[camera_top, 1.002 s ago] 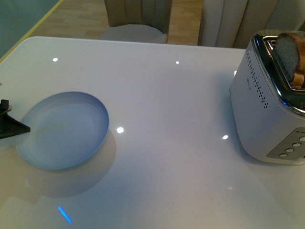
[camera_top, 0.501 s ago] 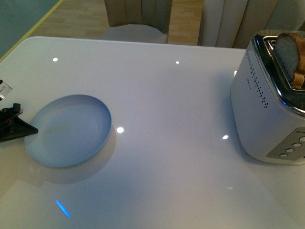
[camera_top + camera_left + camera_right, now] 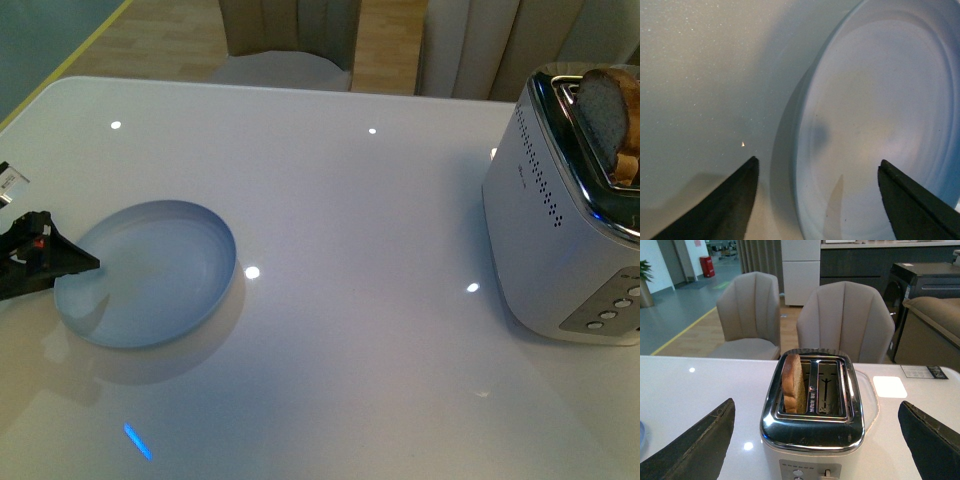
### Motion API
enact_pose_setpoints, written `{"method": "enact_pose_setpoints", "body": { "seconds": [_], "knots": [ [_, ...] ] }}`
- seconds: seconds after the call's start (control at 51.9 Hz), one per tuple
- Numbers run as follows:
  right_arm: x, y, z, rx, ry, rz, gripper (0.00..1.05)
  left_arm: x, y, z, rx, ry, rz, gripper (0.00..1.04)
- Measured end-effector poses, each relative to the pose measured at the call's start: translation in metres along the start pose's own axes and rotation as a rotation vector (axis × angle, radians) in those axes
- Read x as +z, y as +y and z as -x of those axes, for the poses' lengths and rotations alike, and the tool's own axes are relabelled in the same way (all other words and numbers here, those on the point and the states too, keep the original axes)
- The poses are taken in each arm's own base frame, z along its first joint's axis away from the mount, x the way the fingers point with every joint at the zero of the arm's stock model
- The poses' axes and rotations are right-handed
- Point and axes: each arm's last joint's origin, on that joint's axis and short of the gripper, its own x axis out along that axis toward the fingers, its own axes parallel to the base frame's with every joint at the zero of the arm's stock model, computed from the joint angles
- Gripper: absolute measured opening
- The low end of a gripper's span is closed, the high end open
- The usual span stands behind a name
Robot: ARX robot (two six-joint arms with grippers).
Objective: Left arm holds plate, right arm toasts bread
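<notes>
The pale blue plate [image 3: 160,280] lies on the white table at the left. My left gripper [image 3: 62,263] shows as a black wedge with a red mark at the plate's left rim. In the left wrist view the plate [image 3: 885,110] fills the far side, and its rim runs between the wide-apart fingers [image 3: 727,202] of the left gripper [image 3: 817,197], which is open and holds nothing. One slice of bread [image 3: 603,112] stands in the toaster [image 3: 560,230] at the right. In the right wrist view the bread [image 3: 792,383] sits in the left slot. My right gripper [image 3: 815,445] is open, facing the toaster [image 3: 812,432] from the front.
The toaster's lever [image 3: 826,473] and buttons [image 3: 798,473] face the right wrist camera. A white square pad [image 3: 889,386] lies to the right of the toaster. Two beige chairs [image 3: 842,320] stand past the table's far edge [image 3: 250,84].
The plate has shifted slightly right and looks smaller, with less shadow under it. The left gripper tip has moved right over the plate's rim. Toaster and bread are unchanged.
</notes>
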Motion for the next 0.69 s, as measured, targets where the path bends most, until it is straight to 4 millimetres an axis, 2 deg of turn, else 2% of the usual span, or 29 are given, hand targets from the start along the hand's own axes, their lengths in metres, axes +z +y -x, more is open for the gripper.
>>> {"method": "enact_pose_setpoints", "body": {
  "seconds": [0.173,0.289,0.405,0.694],
  "knots": [
    [0.000,0.000,0.000,0.000,0.000,0.000,0.96,-0.010,-0.010,0.023,0.036,-0.029,-0.067,0.99],
    [0.000,0.000,0.000,0.000,0.000,0.000,0.96,-0.011,-0.021,0.045,0.056,-0.066,-0.106,0.97],
    [0.000,0.000,0.000,0.000,0.000,0.000,0.96,-0.008,-0.043,0.077,0.110,-0.141,-0.188,0.98],
    [0.000,0.000,0.000,0.000,0.000,0.000,0.96,-0.001,-0.121,0.146,0.157,-0.353,-0.407,0.98]
  ]
}}
